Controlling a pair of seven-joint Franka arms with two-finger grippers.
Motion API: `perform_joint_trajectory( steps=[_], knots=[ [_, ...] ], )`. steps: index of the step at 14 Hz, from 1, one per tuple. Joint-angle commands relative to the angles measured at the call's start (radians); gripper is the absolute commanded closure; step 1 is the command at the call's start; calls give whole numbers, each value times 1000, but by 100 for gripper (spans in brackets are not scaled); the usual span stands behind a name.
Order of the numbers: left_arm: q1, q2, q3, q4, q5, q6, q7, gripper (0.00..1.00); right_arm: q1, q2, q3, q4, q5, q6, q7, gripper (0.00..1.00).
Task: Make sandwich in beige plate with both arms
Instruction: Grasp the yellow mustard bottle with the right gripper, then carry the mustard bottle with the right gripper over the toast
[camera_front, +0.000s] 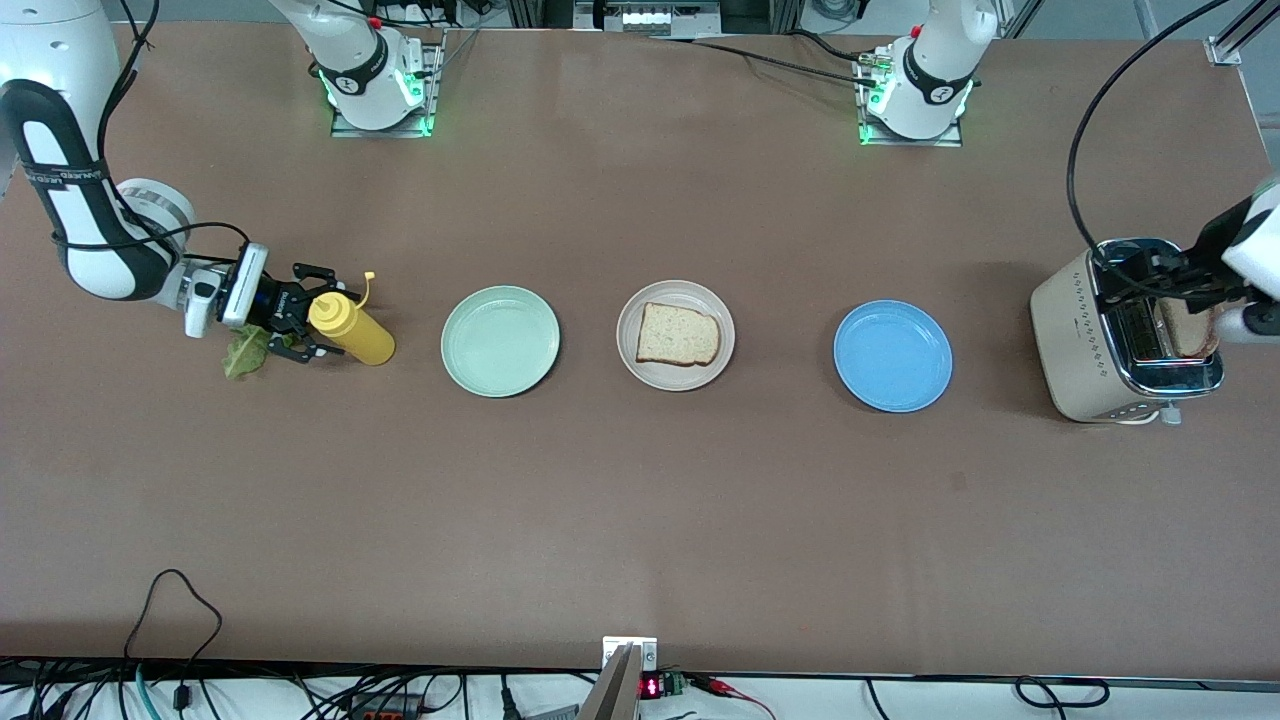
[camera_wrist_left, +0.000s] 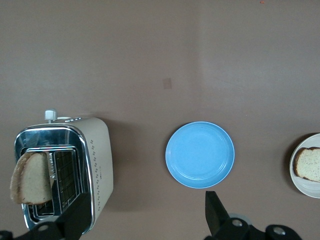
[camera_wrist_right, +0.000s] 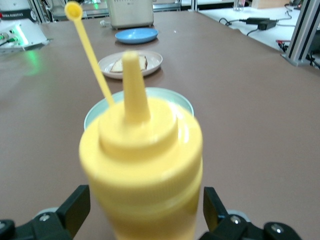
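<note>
Sandwich so far: one bread slice on the beige plate; lettuce and toaster slice remain, my left claw open over the toaster, right claw open around the mustard bottle.

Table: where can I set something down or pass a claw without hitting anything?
Bare table lies nearer the camera than the three plates. The mint-green plate and blue plate hold nothing. Crowded: right claw around the mustard bottle beside the lettuce; left claw over the toaster.
</note>
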Motion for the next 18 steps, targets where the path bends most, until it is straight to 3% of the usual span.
perform_joint_trajectory(
  steps=[1,4,7,11,13,18],
  knots=[
    [18,-11,-35,-7,-8,-41,-51,0,-5,5,8,9,33,-24,-14,0],
    [18,-10,-35,-12,-8,-39,-43,0,-1,19,9,10,33,-22,-20,2],
    [18,-16,-37,-21,-6,-32,-43,0,-1,22,11,12,37,-22,-20,14],
    [17,-22,-46,-24,35,-2,-43,0,-1,23,11,12,40,-21,-19,56],
    [20,-30,-50,-20,23,-13,-50,0,2,20,11,29,49,-21,-5,70],
    [17,-20,-50,-7,20,-2,-56,0,59,-59,12,60,62,-6,247,73]
  ],
)
